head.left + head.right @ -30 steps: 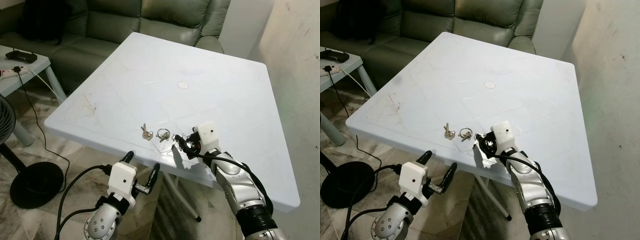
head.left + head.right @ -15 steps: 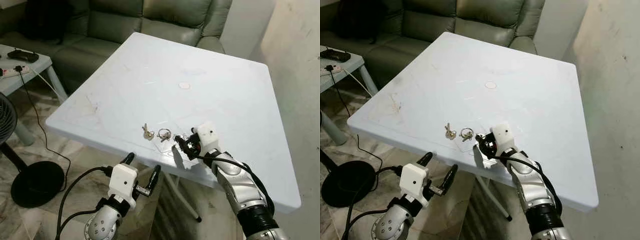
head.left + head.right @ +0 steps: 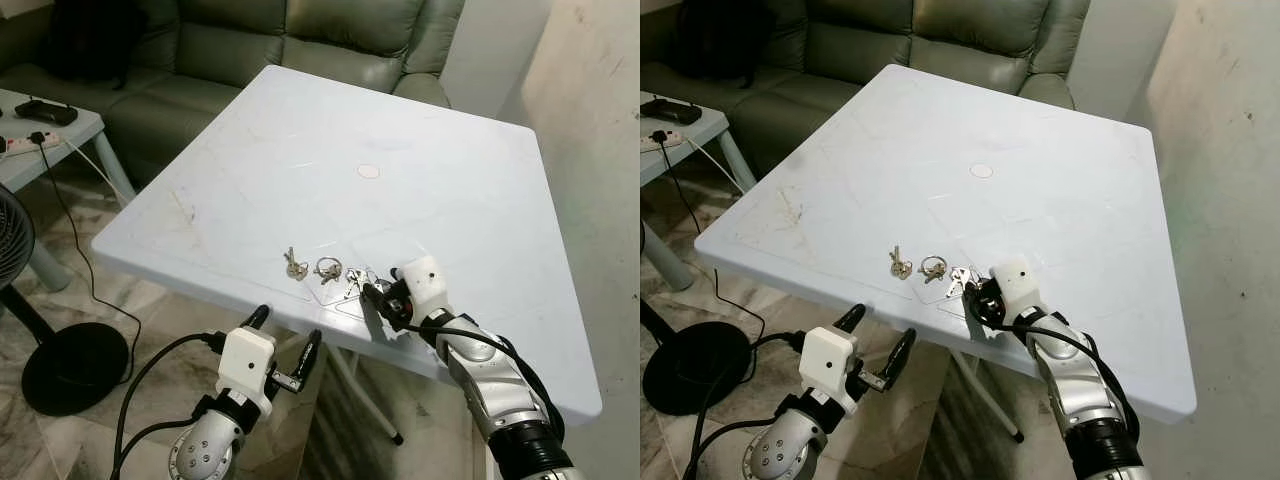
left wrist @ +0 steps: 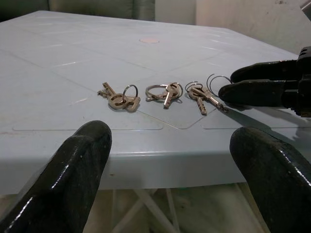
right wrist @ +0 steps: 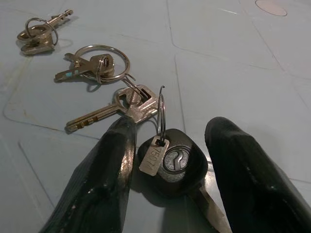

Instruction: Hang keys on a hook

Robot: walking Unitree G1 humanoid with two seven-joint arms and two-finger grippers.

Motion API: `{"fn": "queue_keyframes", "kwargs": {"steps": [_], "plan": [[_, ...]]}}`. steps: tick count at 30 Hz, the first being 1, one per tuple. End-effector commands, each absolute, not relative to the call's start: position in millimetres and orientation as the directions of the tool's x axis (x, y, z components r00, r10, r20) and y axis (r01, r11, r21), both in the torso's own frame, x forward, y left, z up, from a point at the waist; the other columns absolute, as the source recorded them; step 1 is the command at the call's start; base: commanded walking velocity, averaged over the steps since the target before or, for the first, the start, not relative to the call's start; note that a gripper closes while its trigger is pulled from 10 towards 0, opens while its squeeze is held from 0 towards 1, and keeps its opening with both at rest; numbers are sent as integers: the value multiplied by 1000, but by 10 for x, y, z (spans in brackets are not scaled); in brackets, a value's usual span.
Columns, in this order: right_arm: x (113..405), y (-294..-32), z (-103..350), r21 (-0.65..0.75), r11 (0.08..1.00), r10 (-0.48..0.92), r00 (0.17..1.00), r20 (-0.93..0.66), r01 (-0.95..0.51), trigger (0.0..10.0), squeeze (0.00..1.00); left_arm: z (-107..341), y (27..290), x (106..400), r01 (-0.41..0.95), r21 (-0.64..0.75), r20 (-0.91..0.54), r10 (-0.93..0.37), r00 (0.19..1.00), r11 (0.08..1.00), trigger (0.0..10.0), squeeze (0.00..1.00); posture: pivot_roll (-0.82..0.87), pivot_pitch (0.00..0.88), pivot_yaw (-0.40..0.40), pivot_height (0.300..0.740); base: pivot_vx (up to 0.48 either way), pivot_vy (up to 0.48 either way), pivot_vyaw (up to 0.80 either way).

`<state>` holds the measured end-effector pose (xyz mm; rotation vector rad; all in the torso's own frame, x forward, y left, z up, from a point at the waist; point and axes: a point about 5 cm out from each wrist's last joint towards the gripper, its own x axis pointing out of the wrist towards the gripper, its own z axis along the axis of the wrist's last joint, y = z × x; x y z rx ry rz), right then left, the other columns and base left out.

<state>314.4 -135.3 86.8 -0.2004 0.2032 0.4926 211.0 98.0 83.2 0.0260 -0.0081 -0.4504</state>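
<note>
**Three key bunches near the front edge of the tabletop**

Pale blue tabletop [image 3: 420, 170], green sofa [image 3: 300, 40] behind it. Three bunches lie in a row by the near edge: left keys [image 3: 294, 266], middle keys [image 3: 327, 269], and the black-headed key bunch [image 5: 167, 160], tagged, nearest the right arm. Right gripper [image 5: 167, 170] rests low on the tabletop, fingers spread to either side of the black key head, not closed on it. Left gripper [image 3: 283, 335] is held level in front of the near table edge, fingers spread, holding nothing. Fan base [image 3: 70, 365] on the floor.
</note>
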Motion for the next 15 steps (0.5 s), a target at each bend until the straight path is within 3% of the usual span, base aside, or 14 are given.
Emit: {"fn": "queue_keyframes", "kwargs": {"steps": [1, 3, 4, 5, 6, 7, 8, 15], "plan": [[3127, -1377, 867, -148, 865, 439, 865, -244, -480, 1098, 0, 846, 953, 2114, 448, 37, 1, -448, 894, 893, 10000, 0, 10, 69, -102, 740, 0, 0, 0], [3125, -1375, 868, -148, 864, 440, 865, -242, -481, 1137, 0, 848, 953, 2117, 448, 38, 1, -448, 894, 893, 10000, 0, 10, 70, -102, 740, 0, 0, 0], [3123, -1374, 868, -146, 865, 439, 865, -241, -480, 2392, 0, 850, 953, 2119, 448, 37, 2, -448, 894, 893, 10000, 0, 10, 70, -102, 740, 0, 0, 0], [3123, -1369, 873, -145, 865, 440, 865, -239, -480, 4275, 0, 850, 952, 2119, 448, 37, 2, -449, 894, 893, 10000, 0, 9, 69, -101, 740, 0, 0, 0], [3123, -1369, 873, -145, 865, 440, 865, -239, -480, 4275, 0, 850, 952, 2119, 448, 37, 2, -449, 894, 893, 10000, 0, 9, 69, -101, 740, 0, 0, 0], [3127, -1366, 882, -147, 867, 437, 868, -235, -476, 8941, 0, 850, 952, 2120, 449, 37, 2, -449, 893, 893, 10000, 0, 9, 69, -101, 740, 0, 0, 0], [3131, -1360, 887, -145, 867, 438, 869, -232, -476, 10000, 0, 849, 952, 2119, 449, 38, 2, -450, 893, 893, 10000, 0, 9, 68, -100, 740, 0, 0, 0], [3147, -1342, 905, -140, 870, 438, 872, -220, -472, 10000, 0, 848, 948, 2120, 447, 38, 2, -448, 894, 894, 10000, 0, 10, 68, -101, 740, 0, 0, 0]]}}
